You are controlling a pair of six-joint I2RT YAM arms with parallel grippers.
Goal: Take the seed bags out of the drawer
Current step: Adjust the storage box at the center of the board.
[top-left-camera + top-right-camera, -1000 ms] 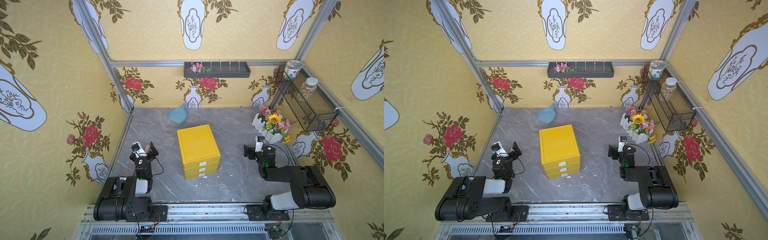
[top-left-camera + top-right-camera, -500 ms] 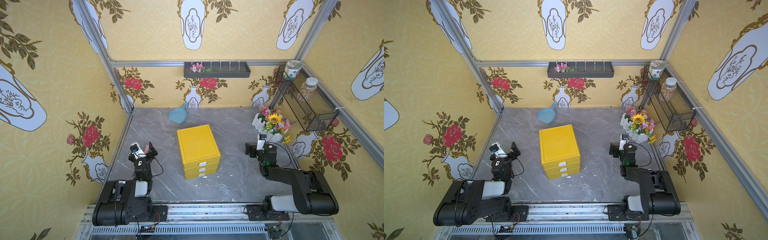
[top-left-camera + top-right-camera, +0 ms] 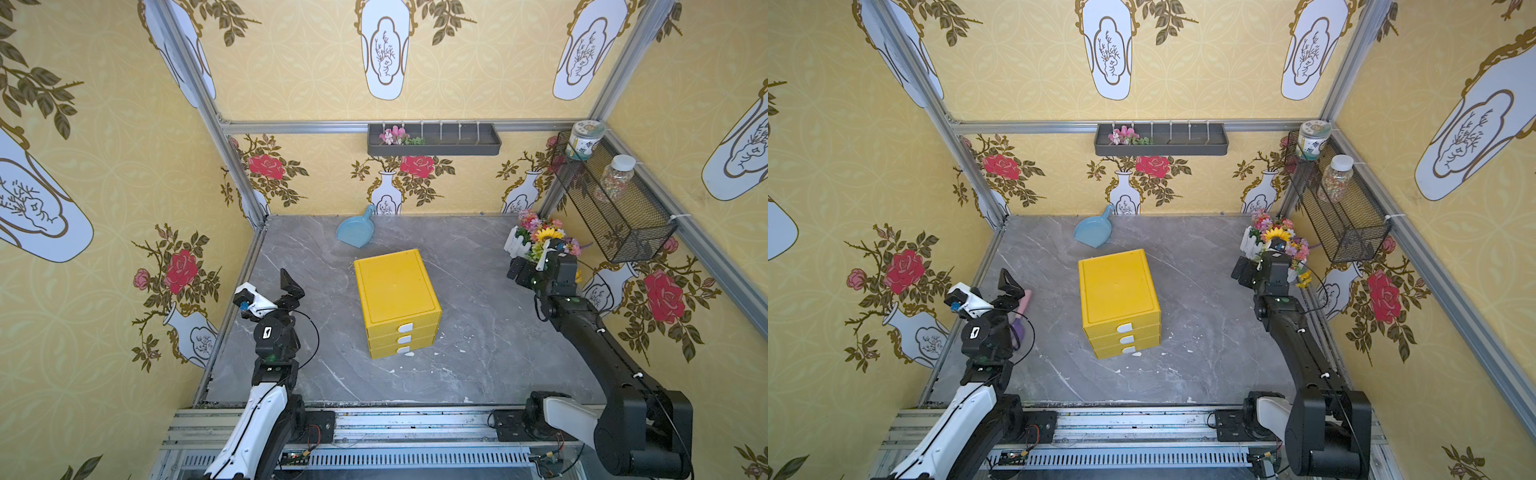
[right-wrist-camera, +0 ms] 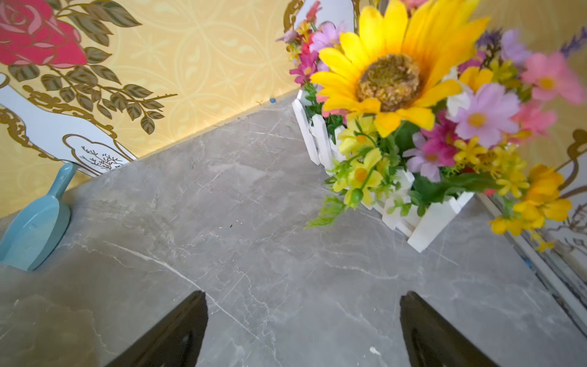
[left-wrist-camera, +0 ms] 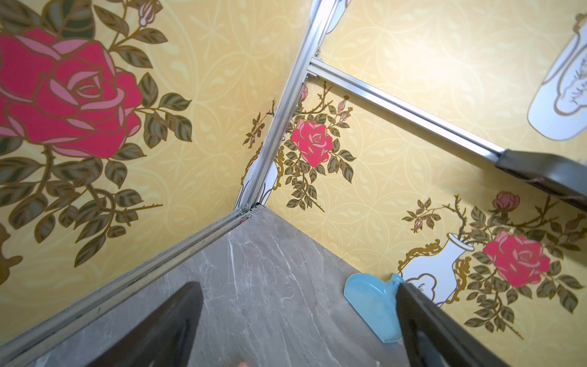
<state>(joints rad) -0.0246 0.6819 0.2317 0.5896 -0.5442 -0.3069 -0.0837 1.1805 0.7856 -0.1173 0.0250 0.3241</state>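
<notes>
A yellow cabinet (image 3: pixel 395 286) (image 3: pixel 1117 286) stands mid-table in both top views. Its three white-handled drawers (image 3: pixel 401 338) face the front and all are shut. The seed bags are hidden. My left gripper (image 3: pixel 293 293) (image 3: pixel 1011 293) hovers to the cabinet's left near the left wall, open and empty. In the left wrist view it (image 5: pixel 298 286) looks at bare table and the back-left corner. My right gripper (image 3: pixel 515 270) (image 3: pixel 1239 270) is right of the cabinet beside the flowers, open and empty. In the right wrist view (image 4: pixel 305 294) only table lies between its fingers.
A blue dustpan (image 3: pixel 355 232) (image 5: pixel 371 305) (image 4: pixel 35 225) lies behind the cabinet. A white planter of artificial flowers (image 3: pixel 536 237) (image 4: pixel 394 95) sits at the back right under a wire basket (image 3: pixel 615 208) holding jars. A pink-purple tool (image 3: pixel 1021 307) lies by the left arm. White crumbs (image 3: pixel 436 353) dot the front.
Both arms have lifted from their low folded pose. The right gripper has moved back and to the right, closer to the flowers. The left gripper has shifted only slightly. The drawers have stayed shut.
</notes>
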